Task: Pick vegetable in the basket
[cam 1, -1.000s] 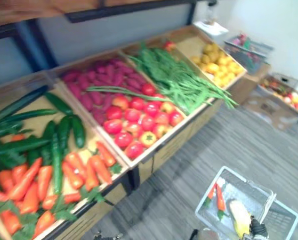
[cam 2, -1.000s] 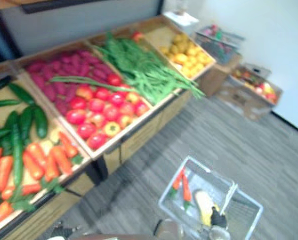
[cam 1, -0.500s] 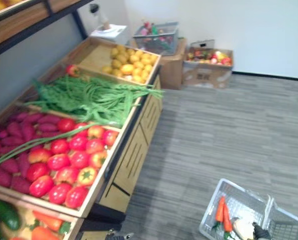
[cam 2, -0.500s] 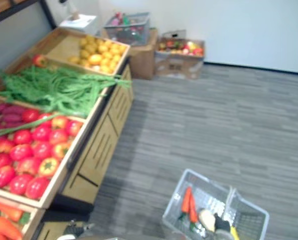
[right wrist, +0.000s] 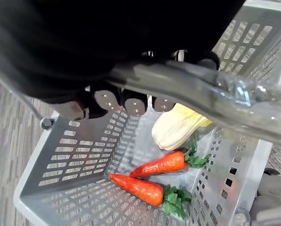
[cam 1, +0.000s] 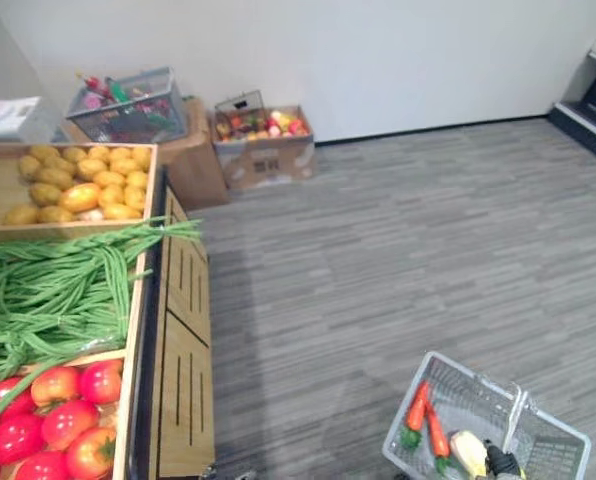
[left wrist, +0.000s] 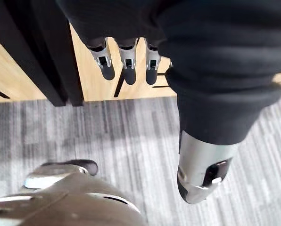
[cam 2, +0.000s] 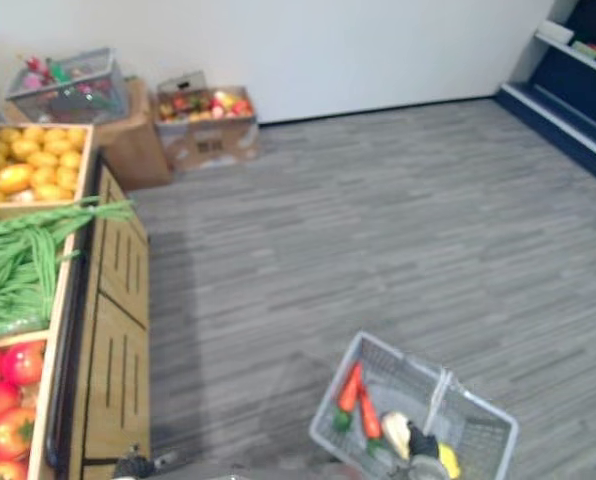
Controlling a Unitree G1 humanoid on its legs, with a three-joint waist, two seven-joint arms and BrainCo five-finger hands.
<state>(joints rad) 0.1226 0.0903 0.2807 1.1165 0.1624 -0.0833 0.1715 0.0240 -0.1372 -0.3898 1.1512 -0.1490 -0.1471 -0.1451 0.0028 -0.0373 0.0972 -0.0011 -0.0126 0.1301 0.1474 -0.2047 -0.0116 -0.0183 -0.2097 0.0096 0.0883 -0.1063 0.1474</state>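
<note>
A grey plastic basket (cam 1: 430, 368) hangs low at my right side, above the grey floor. Inside lie two orange carrots (right wrist: 160, 164) with green tops and a pale yellow vegetable (right wrist: 174, 130); the carrots (cam 1: 419, 406) also show from above. My right hand (right wrist: 132, 100) is shut on the basket's metal handle (right wrist: 204, 90), its fingers curled round the bar. My left hand (left wrist: 126, 64) hangs open with straight fingers beside the wooden front of the stand (left wrist: 131, 89), holding nothing.
The wooden vegetable stand (cam 1: 183, 330) runs along my left with yellow potatoes (cam 1: 70, 186), green beans (cam 1: 48, 290) and red tomatoes (cam 1: 63, 420). By the far wall stand a wire basket (cam 1: 123, 105) on a box and an open cardboard box (cam 1: 263, 140). Dark shelving (cam 2: 578, 70) is at far right.
The whole picture has swung to the left, so the camera turned away from the stand towards the open floor. The basket stays in my right hand with the same contents.
</note>
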